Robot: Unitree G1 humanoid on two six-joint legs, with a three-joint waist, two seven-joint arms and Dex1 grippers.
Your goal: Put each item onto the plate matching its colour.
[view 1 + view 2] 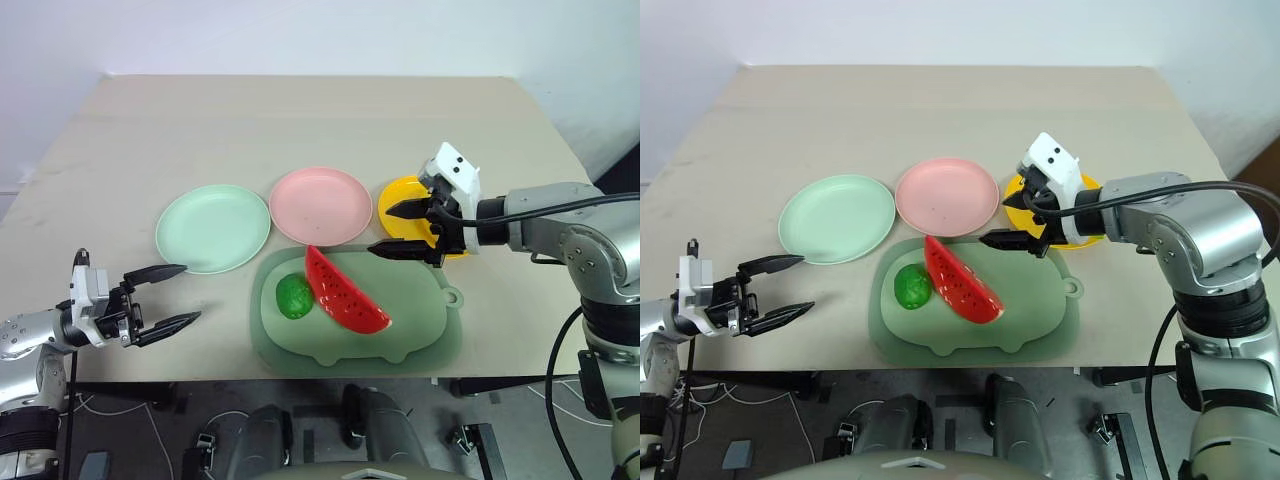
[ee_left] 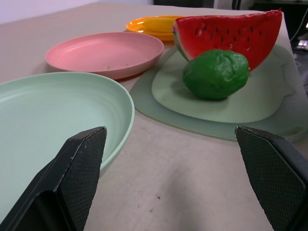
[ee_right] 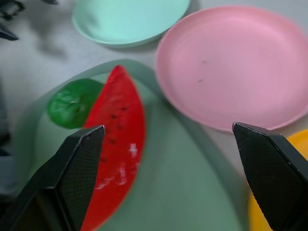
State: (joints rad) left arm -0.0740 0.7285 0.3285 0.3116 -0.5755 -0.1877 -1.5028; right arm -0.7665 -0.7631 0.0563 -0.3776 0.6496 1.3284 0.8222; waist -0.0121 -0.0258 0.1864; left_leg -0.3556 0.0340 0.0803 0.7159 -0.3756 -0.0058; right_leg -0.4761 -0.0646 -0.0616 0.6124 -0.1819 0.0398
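Note:
A red watermelon wedge [image 1: 345, 293] with black seeds lies beside a small dark-green lime [image 1: 294, 296]; both rest on a pale green pig-shaped mat [image 1: 405, 322]. Behind the mat stand three plates in a row: mint green [image 1: 213, 227], pink [image 1: 320, 204] and orange-yellow [image 1: 400, 198]. Both the mint and the pink plate are bare. My right gripper [image 1: 383, 230] hangs open over the near left edge of the orange-yellow plate, hiding part of it, and points toward the watermelon. My left gripper [image 1: 190, 292] is open near the table's front left edge, just short of the mint plate.
The mat lies close to the beige table's front edge [image 1: 200, 352]. Bare tabletop [image 1: 300, 120] stretches behind the plates to a white wall. The table's right edge [image 1: 560, 140] runs behind my right arm.

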